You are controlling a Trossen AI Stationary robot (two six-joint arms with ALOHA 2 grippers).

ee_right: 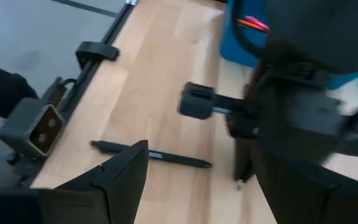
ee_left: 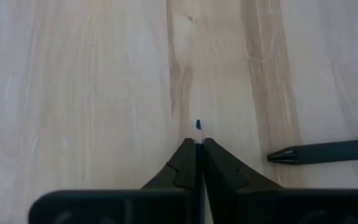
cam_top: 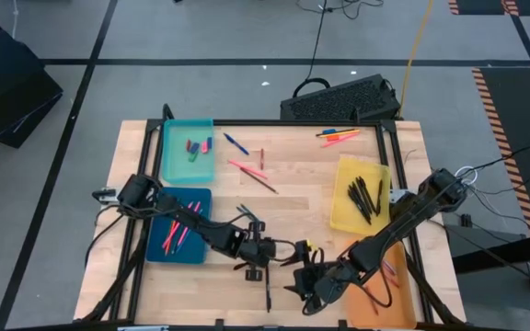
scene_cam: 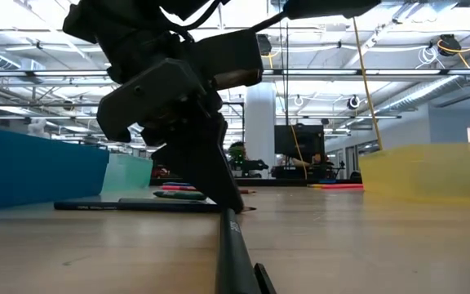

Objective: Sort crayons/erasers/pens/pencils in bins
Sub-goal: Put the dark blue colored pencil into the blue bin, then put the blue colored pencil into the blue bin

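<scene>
Tabletop (cam_top: 283, 198): pale wood. Four bins: teal (cam_top: 188, 150) far left with erasers (cam_top: 198, 145), blue (cam_top: 178, 226) near left with pink and orange sticks, yellow (cam_top: 361, 194) right with black pens, orange (cam_top: 389, 281) near right, mostly under the right arm.

Left pincer (cam_top: 256, 258), near centre, is clamped on a thin pencil (ee_left: 197, 126); only its blue tip shows past the closed fingers (ee_left: 185, 163). Right pincer (cam_top: 309, 287) sits just right of it, fingers apart, holding nothing.

Loose: a black pen (cam_top: 268, 296) at the near edge, pink sticks (cam_top: 247, 170) mid-table, more far right.

Judgement: the pencil is light, stiff and slick. You should grip mid-shaft; at the tip it may pivot or slip.
</scene>
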